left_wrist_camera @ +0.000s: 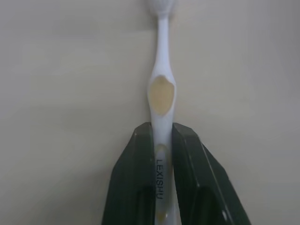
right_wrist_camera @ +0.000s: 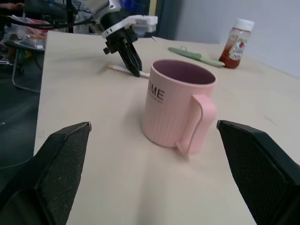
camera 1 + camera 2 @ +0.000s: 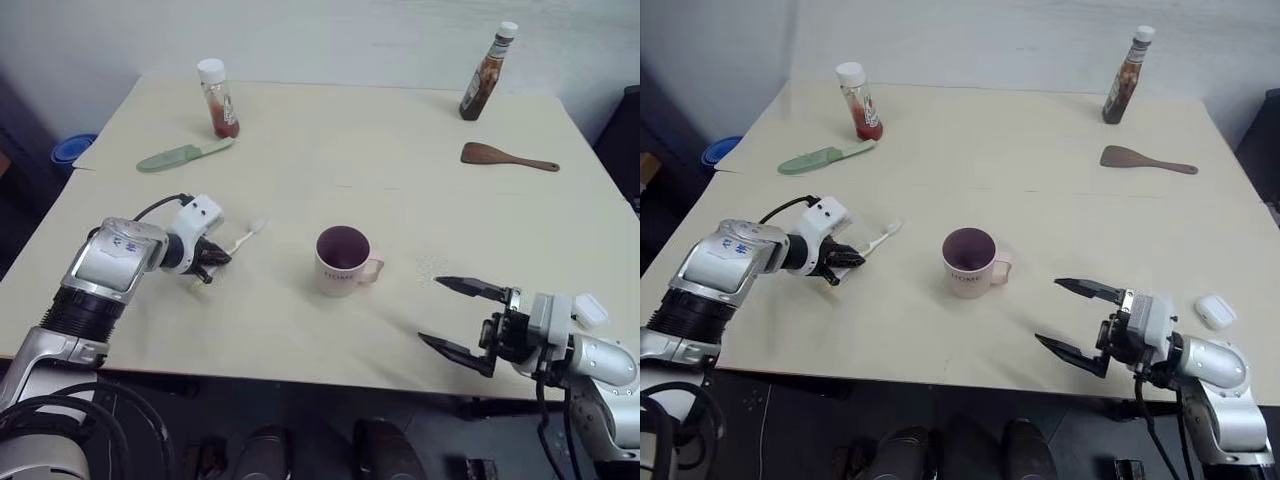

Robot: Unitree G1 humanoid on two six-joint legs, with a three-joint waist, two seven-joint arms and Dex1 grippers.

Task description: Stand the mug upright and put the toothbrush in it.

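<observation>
The pale pink mug [image 3: 343, 260] stands upright in the middle of the table, dark inside, with its handle turned toward my right gripper. To its left the toothbrush [image 3: 245, 235] lies flat on the table, its white head pointing toward the mug. My left gripper [image 3: 212, 262] points down at the handle end and is shut on it. In the left wrist view the two black fingers [image 1: 136, 178] squeeze the toothbrush [image 1: 161, 93] handle between them. My right gripper [image 3: 455, 315] hovers open near the front edge, right of the mug [image 2: 178, 108], which stands between its spread fingers [image 2: 61, 159] in the right wrist view.
At the back left a red sauce jar [image 3: 217, 98] stands with a pale green knife [image 3: 182, 155] lying in front of it. A brown sauce bottle [image 3: 487, 72] and a wooden spatula [image 3: 505, 156] are at the back right. A white earbud case [image 3: 1214, 311] lies by my right arm.
</observation>
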